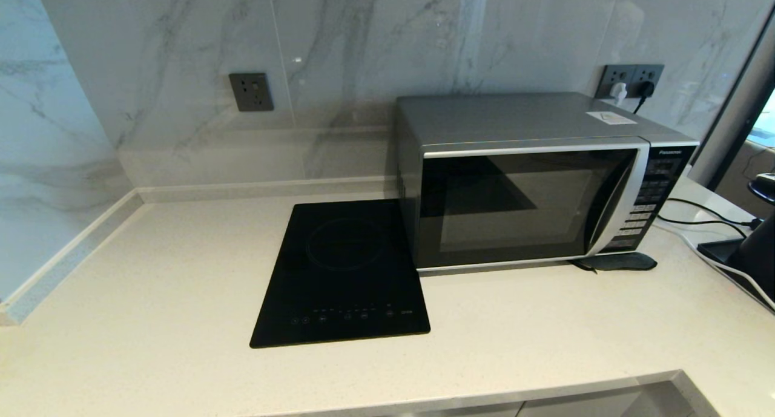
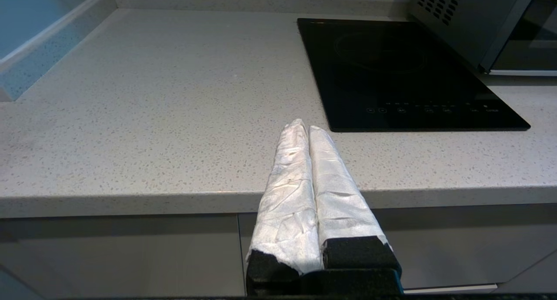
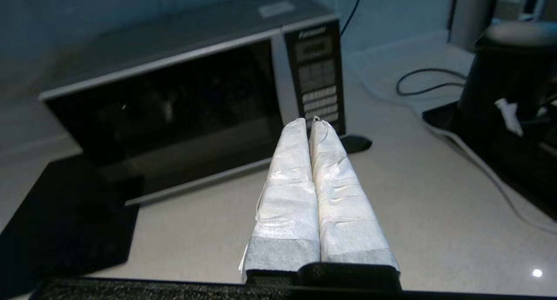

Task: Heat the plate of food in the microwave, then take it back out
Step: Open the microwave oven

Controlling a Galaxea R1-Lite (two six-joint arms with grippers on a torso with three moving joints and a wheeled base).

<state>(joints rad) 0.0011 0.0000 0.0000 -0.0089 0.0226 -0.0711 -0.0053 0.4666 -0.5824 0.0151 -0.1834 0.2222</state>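
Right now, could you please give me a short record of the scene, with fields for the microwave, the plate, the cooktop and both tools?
microwave: microwave on the counter, door shut, by the wall
plate of food: not visible in any view
cooktop: black cooktop set flat in the counter, touching the microwave's left side
left tool: left tool shut, empty, at the counter's front edge
right tool: right tool shut, empty, above the counter, pointing at the microwave's button panel

One microwave (image 1: pixel 533 181), one black cooktop (image 1: pixel 342 275), and two wall socket plates (image 1: pixel 250 91).
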